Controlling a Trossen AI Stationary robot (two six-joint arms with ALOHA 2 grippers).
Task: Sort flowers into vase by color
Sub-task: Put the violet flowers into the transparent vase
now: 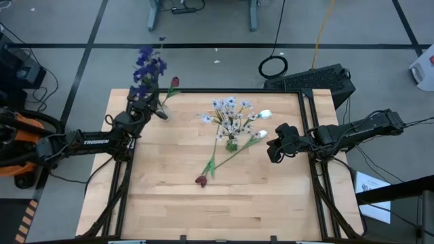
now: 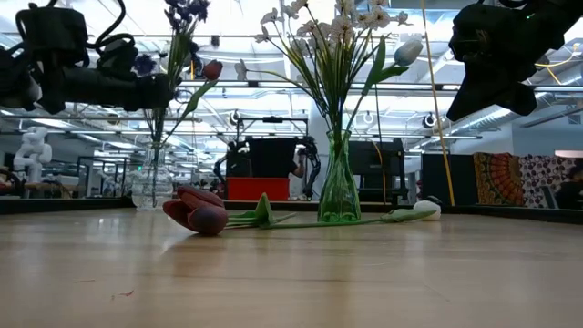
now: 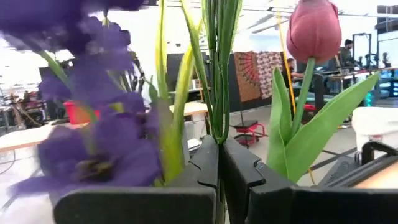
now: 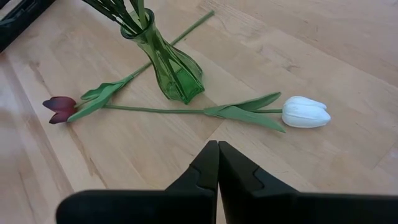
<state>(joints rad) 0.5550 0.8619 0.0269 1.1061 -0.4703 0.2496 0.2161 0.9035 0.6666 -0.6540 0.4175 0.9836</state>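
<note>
From above, the left gripper [image 1: 146, 108] sits at the clear vase [image 1: 161, 110], well to the side of the green vase [image 1: 232, 144]; the right gripper [image 1: 277, 146] hangs near the green vase's other side, fingers together on nothing. A red tulip [image 1: 201, 180] and a white tulip [image 1: 261, 134] lie on the table [image 1: 271, 203] with stems crossing beside the green vase.

At table height, pale blooms [image 2: 337, 23] stand in the green vase and purple ones [image 2: 182, 11] in the clear vase.

The left wrist camera shows fingers [image 3: 239, 171] pressed together, green stems [image 3: 217, 62] rising right at the seam; whether they are pinched cannot be told.

The right wrist camera looks down on both loose tulips. They look light and thin-stemmed, with buds easily bruised; mid-stem, clear of the leaves, seems the safest hold.
</note>
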